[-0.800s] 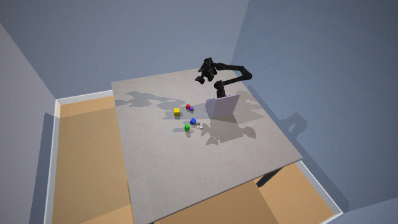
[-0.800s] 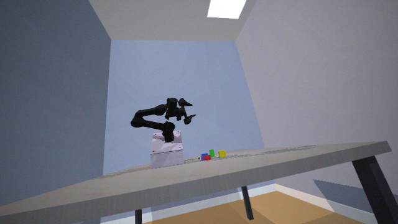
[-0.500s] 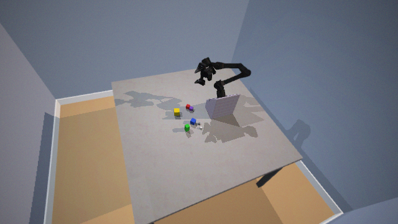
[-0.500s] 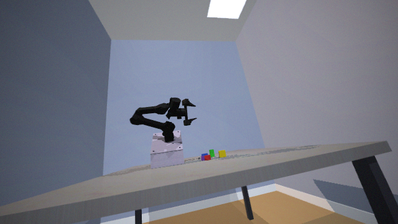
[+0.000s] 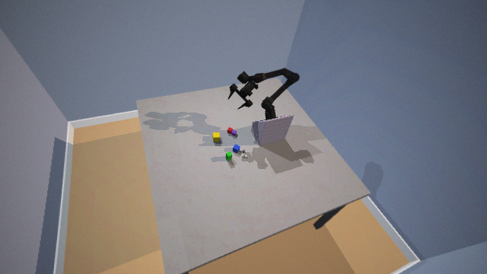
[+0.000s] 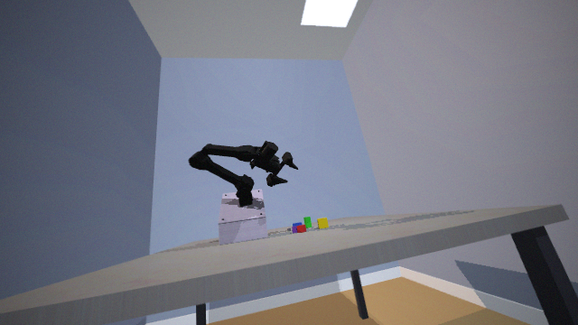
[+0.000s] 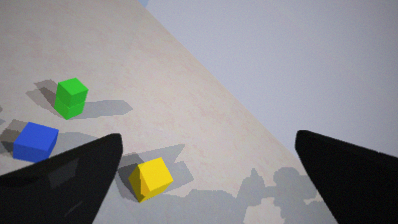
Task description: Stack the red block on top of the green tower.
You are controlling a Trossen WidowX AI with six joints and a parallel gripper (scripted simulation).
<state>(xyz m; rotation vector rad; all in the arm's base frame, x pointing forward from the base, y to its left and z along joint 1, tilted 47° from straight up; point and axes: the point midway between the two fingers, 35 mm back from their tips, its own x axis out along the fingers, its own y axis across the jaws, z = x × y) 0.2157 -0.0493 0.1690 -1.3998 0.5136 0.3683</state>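
The small red block (image 5: 230,130) (image 6: 302,228) lies on the table (image 5: 198,213) (image 6: 316,257), close beside a purple block; whether they touch is too small to tell. It does not show in the wrist view. The green tower (image 5: 229,156) (image 6: 307,222) (image 7: 71,98) is two green blocks stacked upright, with the blue block near it. My gripper (image 5: 233,103) (image 6: 292,175) (image 7: 209,140) is wide open and empty, high above the table. In the wrist view the tower is at the upper left, beyond the left finger.
The purple block (image 5: 233,132) is beside the red one. The blue block (image 5: 236,148) (image 7: 35,142) is between tower and arm base. The yellow block (image 5: 216,137) (image 6: 322,223) (image 7: 155,175) stands apart. Small grey items (image 5: 243,153) lie near the blue block. A pale stand (image 5: 277,129) (image 6: 242,227) is at the arm's base.
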